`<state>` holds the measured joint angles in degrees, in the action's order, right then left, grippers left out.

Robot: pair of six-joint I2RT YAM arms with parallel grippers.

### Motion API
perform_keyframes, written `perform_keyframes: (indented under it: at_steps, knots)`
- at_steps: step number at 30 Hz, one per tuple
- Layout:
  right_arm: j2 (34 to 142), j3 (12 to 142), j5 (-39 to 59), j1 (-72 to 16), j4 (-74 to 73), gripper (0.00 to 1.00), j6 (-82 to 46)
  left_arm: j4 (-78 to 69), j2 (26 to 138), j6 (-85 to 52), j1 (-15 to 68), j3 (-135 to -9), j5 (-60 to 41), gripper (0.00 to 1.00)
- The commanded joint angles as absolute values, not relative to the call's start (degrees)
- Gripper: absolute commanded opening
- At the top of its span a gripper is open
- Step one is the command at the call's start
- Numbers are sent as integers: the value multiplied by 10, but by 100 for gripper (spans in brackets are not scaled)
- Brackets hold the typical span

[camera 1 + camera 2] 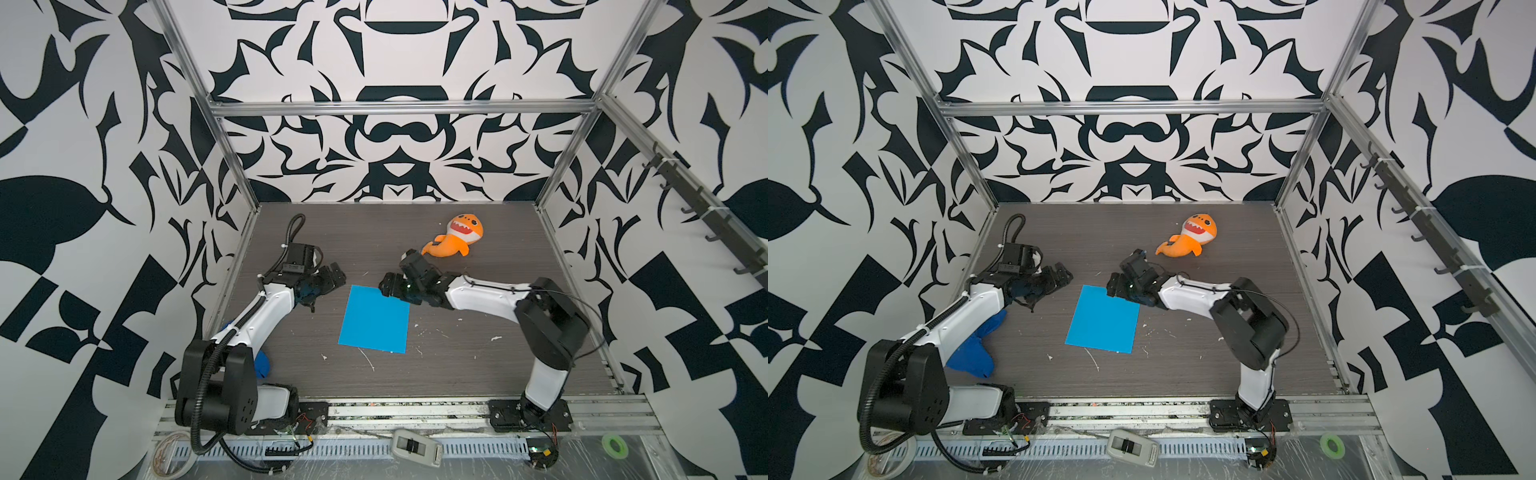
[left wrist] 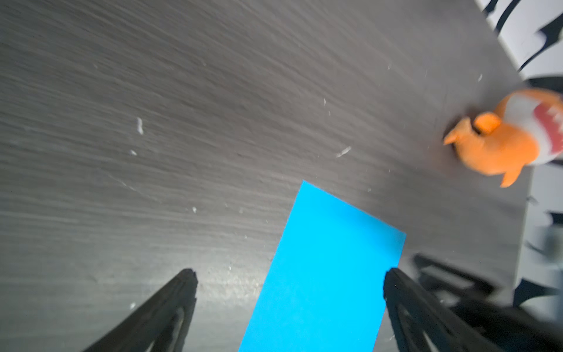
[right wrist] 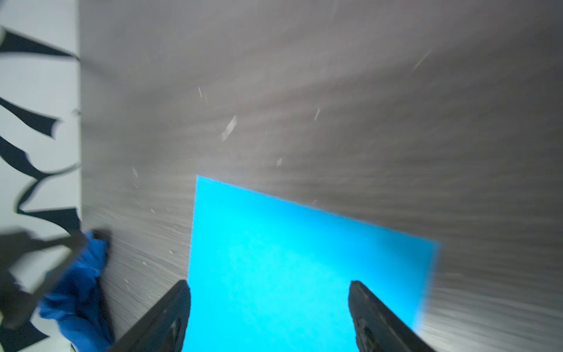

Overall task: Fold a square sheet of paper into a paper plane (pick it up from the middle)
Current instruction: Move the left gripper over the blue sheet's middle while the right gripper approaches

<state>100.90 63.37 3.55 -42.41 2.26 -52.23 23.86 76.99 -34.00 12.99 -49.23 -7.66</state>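
Observation:
The square sheet of paper (image 1: 374, 320) (image 1: 1102, 320) is bright blue and lies flat, without creases, in the middle of the dark wood-grain table. No paper plane is in view. My left gripper (image 1: 332, 277) (image 1: 1061, 276) hovers open just beyond the sheet's far left corner. In the left wrist view the left gripper (image 2: 289, 274) shows wide-spread fingers with the paper (image 2: 329, 259) below them. My right gripper (image 1: 388, 286) (image 1: 1115, 286) is open over the sheet's far edge. The right wrist view shows the right gripper (image 3: 269, 285) empty above the paper (image 3: 304, 243).
An orange shark plush (image 1: 455, 241) (image 1: 1190, 241) (image 2: 505, 140) lies at the back right of the table. A dark blue soft object (image 1: 262, 365) (image 1: 973, 353) (image 3: 82, 289) sits under the left arm. Small white scraps dot the table. Aluminium frame posts and patterned walls enclose it.

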Motion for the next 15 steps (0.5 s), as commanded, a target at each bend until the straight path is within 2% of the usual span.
perform_keyframes:
  at_steps: [1,3,7,15]
  knots:
    - [931,605,5,-370,84,88,-481,338,784,-322,197,-528,-28,100]
    - [905,579,7,-337,104,90,-461,374,810,-319,244,-551,-3,100]
    - [859,535,1,-279,134,99,-423,429,884,-323,331,-606,33,99]
    - [830,500,-12,-249,147,100,-390,503,1049,-296,415,-728,67,100]
